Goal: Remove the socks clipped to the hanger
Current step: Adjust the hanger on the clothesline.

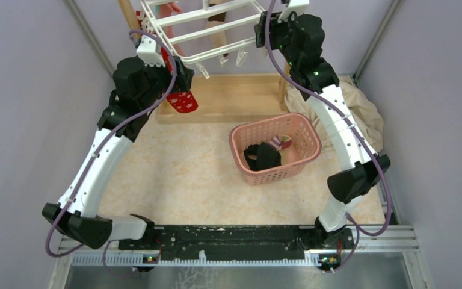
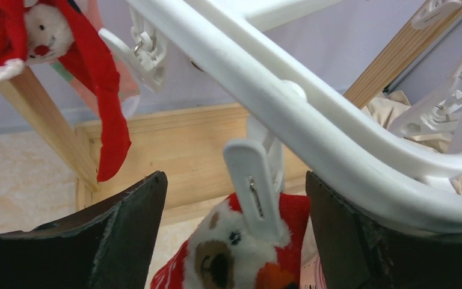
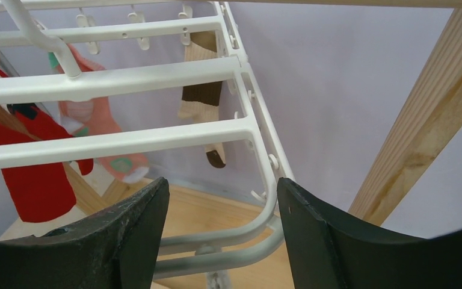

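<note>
Remaining on the rack: at least four socks hang from the hanger (image 3: 126, 81): a red sock (image 2: 234, 259) with a bear face, a second red sock (image 2: 105, 90), a pink sock (image 3: 96, 120) and a brown-and-beige sock (image 3: 201, 90).
Done so far: a black sock (image 1: 263, 156) and a striped sock (image 1: 280, 143) lie in the pink basket (image 1: 304, 129) on the counter (image 1: 174, 174). By my reckoning the job is roughly a third through.
Left end effector (image 2: 234, 180): its fingers are wide apart and clamped on nothing, raised under the hanger's near-left corner.
Target relative to it: the bear-faced red sock hangs between the two fingers, pinched at its top by a white clip (image 2: 255, 192). Neither finger touches it as far as the wrist view shows.
Right end effector (image 3: 222, 186): its fingers are apart and hold nothing, up at the hanger's right edge. The corner rail shows in the gap, but whether it touches cannot be told.
Left to do: close on the red sock and pull it free of the clip, then take the other three.
</note>
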You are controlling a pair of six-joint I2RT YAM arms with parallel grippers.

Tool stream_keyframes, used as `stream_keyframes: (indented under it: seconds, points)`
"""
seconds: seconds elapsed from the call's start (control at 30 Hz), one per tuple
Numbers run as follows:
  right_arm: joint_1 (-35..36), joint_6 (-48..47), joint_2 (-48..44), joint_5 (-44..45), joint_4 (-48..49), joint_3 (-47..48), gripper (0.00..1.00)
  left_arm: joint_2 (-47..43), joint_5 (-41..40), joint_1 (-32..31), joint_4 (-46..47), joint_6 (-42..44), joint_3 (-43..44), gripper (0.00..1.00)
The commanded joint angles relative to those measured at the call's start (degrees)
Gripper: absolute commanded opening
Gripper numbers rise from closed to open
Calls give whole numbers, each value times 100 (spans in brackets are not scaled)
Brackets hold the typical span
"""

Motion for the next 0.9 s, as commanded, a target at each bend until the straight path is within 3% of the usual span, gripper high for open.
stream_keyframes:
  seconds: [0.0, 0.2, 0.5, 0.87]
  points:
    - [-39, 157, -434, -324, 51, -126, 67, 139, 266, 30, 526, 231, 182, 86]
    - [-39, 400, -1060, -536, -10, -736, 67, 181, 416, 37, 544, 192, 254, 67]
    - [-39, 587, -2370, -284, -110, -2322, 66, 214, 890, 26, 585, -105, 285, 64]
    - [-39, 637, -2899, -241, -239, -2985, 66, 640, 1468, -90, 875, -437, 453, 62]
